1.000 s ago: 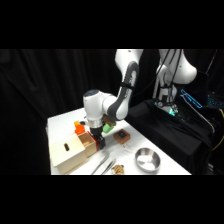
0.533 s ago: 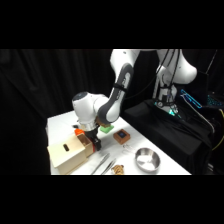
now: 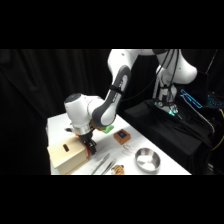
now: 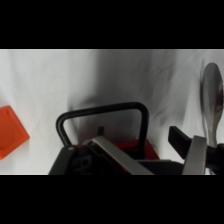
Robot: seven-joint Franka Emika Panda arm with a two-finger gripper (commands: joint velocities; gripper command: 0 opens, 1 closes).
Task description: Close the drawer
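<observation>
Wooden box (image 3: 67, 155): one; claw (image 3: 90, 148) beside; one bowl (image 3: 147, 160).

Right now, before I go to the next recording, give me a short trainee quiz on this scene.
1. True or false: the metal bowl sits on top of the wooden box.
2. In the side view, what lies on the table between the box and the bowl? A: tongs. B: a cup. C: a plate.
3. Fill in: in the wrist view, the block at the left edge is ___ in colour.
Key: 1 false, it stands on the table; 2 A; 3 orange.
</observation>
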